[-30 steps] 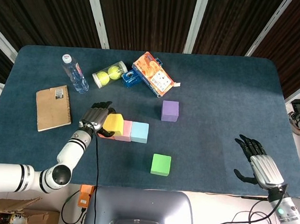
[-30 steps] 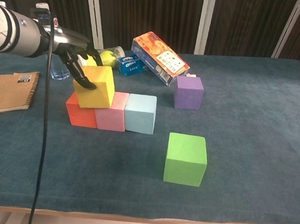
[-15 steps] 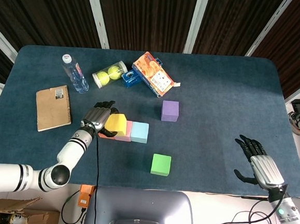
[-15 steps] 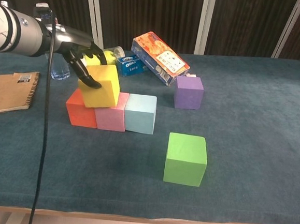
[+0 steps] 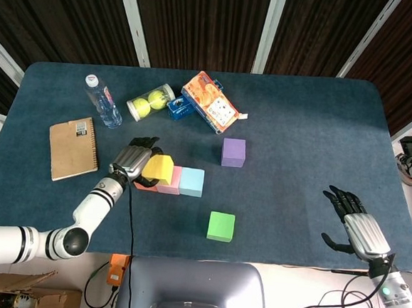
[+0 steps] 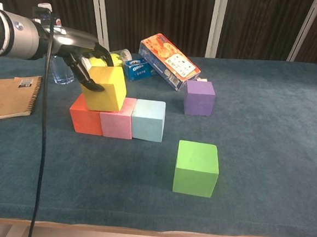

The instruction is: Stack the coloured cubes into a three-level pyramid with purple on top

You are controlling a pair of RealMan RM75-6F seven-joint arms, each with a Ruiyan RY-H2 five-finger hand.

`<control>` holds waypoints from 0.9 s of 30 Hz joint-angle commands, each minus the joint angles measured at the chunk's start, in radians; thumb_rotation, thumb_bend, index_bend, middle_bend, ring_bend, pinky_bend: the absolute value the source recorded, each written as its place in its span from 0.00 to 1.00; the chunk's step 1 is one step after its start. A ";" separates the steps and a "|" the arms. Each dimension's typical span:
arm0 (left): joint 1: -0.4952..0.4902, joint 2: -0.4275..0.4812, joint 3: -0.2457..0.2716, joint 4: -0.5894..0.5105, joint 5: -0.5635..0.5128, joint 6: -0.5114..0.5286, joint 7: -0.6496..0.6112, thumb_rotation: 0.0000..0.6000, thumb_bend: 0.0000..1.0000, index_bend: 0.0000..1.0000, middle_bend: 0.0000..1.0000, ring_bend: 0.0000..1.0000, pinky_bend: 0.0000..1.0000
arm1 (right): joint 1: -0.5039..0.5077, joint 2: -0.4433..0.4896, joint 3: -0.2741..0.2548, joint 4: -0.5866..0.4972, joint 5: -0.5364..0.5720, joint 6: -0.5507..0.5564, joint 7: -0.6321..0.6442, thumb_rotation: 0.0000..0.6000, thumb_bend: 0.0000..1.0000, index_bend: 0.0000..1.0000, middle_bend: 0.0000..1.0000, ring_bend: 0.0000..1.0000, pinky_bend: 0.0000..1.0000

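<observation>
My left hand (image 6: 81, 57) (image 5: 131, 159) grips the yellow cube (image 6: 106, 88) (image 5: 158, 167), which sits slightly tilted on top of the red cube (image 6: 84, 121) and pink cube (image 6: 115, 124) (image 5: 173, 180). A light blue cube (image 6: 148, 120) (image 5: 192, 182) completes that row of three. The purple cube (image 6: 199, 97) (image 5: 233, 152) stands alone behind and to the right. The green cube (image 6: 196, 168) (image 5: 221, 226) stands alone near the front edge. My right hand (image 5: 352, 224) hovers open at the table's right front, far from all cubes.
A notebook (image 5: 73, 148) lies at the left. A water bottle (image 5: 102, 101), a tube of tennis balls (image 5: 150, 102), a small blue packet (image 5: 179, 108) and an orange snack box (image 5: 209, 102) lie along the back. The table (image 5: 306, 148) is dark blue cloth.
My left hand has shifted the yellow cube slightly right, more over the seam between red and pink, and its fingers have closed a little. The right hand has not moved.
</observation>
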 commanded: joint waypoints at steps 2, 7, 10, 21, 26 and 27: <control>-0.001 -0.007 0.011 0.014 0.015 -0.001 0.004 0.83 0.36 0.33 0.05 0.00 0.07 | 0.001 -0.001 0.002 -0.001 0.007 -0.003 -0.004 1.00 0.24 0.00 0.00 0.00 0.00; -0.005 -0.005 0.017 0.016 0.016 -0.007 0.004 0.80 0.39 0.33 0.05 0.00 0.07 | 0.001 -0.001 0.002 -0.002 0.008 -0.006 -0.006 1.00 0.24 0.00 0.00 0.00 0.00; -0.006 -0.007 0.020 0.017 0.014 -0.008 0.003 0.79 0.40 0.33 0.05 0.00 0.07 | 0.001 -0.001 0.003 -0.003 0.008 -0.005 -0.007 1.00 0.24 0.00 0.00 0.00 0.00; -0.015 -0.008 0.030 0.022 0.011 -0.013 0.007 0.75 0.42 0.33 0.05 0.00 0.07 | 0.003 -0.001 0.003 -0.004 0.011 -0.012 -0.011 1.00 0.24 0.00 0.00 0.00 0.00; -0.015 -0.007 0.033 0.023 0.017 -0.011 0.004 0.75 0.43 0.33 0.05 0.00 0.07 | 0.003 -0.001 0.003 -0.006 0.013 -0.012 -0.012 1.00 0.24 0.00 0.00 0.00 0.00; -0.015 -0.007 0.032 0.024 0.019 -0.012 0.001 0.75 0.44 0.33 0.05 0.00 0.07 | 0.003 -0.001 0.003 -0.006 0.013 -0.013 -0.012 1.00 0.24 0.00 0.00 0.00 0.00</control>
